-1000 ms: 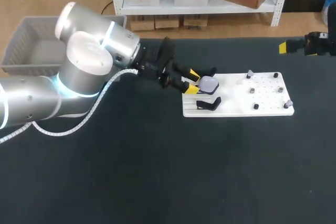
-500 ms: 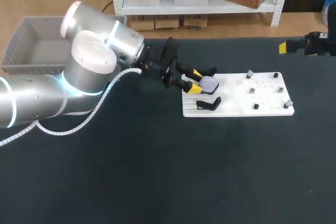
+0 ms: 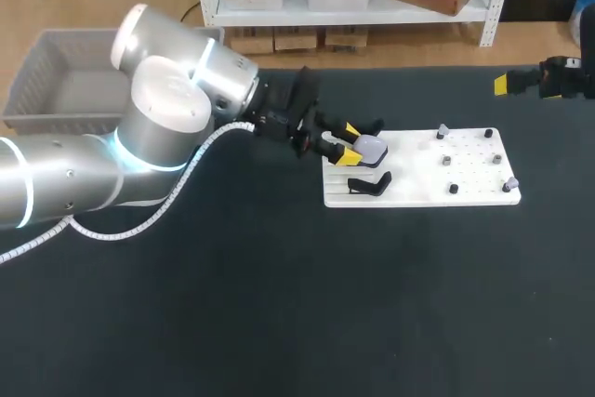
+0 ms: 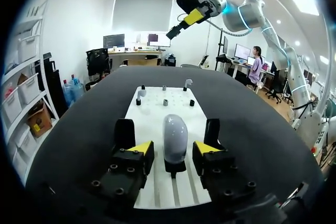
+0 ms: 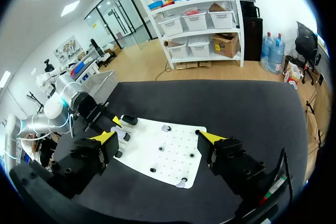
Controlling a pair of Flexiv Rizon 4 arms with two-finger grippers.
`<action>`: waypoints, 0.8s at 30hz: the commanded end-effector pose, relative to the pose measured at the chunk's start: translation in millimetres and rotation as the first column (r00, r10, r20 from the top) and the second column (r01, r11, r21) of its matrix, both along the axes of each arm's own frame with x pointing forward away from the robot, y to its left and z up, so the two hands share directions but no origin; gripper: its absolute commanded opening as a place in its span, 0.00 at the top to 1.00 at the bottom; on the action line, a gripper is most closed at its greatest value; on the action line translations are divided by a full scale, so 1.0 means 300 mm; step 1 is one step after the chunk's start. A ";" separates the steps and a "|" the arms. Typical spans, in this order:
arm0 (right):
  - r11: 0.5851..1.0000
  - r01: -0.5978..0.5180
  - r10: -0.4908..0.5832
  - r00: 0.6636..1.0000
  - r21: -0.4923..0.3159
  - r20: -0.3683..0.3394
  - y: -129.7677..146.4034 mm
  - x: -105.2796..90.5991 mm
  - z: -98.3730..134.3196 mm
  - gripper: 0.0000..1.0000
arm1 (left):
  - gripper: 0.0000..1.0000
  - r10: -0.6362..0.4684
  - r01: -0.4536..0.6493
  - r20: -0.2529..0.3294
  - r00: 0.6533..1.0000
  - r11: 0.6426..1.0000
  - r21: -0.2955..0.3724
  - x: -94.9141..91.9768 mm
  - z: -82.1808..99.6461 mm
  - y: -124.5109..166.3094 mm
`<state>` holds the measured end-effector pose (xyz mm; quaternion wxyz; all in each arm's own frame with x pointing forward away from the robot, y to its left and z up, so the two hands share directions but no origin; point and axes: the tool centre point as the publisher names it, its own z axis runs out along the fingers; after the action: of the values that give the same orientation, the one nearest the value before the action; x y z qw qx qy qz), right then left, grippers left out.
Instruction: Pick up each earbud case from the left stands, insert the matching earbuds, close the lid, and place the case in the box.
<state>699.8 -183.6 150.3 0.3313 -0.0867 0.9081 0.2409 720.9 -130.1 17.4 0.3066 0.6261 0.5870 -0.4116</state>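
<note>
The black table carries all task items. The left arm reaches from the left side across to the white board. The grey box, the final destination, sits at the table's far left corner, well apart from the board.

The left gripper is level with the stands at the board's left end. Its fingers are parted and straddle the earbud case with a gap on each side, so nothing is gripped. The case stands upright on its black stand, which exposes both flanks for a side grasp. A second black stand beside it appears empty.

The right gripper hangs spread wide and empty, clear of the work zone. Small grey pieces, probably earbuds, sit on pegs on the board's right part.
</note>
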 end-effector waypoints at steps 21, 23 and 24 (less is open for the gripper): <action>1.000 -0.004 0.004 1.000 0.003 0.000 -0.004 0.001 -0.002 0.00 | 0.56 0.008 -0.008 0.003 1.000 1.000 -0.015 -0.002 -0.018 -0.026; 1.000 -0.004 0.004 1.000 0.003 0.000 -0.004 0.001 -0.002 0.00 | 0.56 0.005 -0.005 0.001 1.000 1.000 -0.014 -0.003 -0.020 -0.029; 1.000 -0.004 0.004 1.000 0.003 0.000 -0.004 0.001 -0.002 0.00 | 0.56 0.004 -0.004 0.001 1.000 1.000 -0.013 -0.004 -0.020 -0.030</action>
<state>699.7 -183.6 150.3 0.3313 -0.0867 0.9081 0.2409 718.4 -137.3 12.9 0.3124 0.6222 0.5862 -0.4143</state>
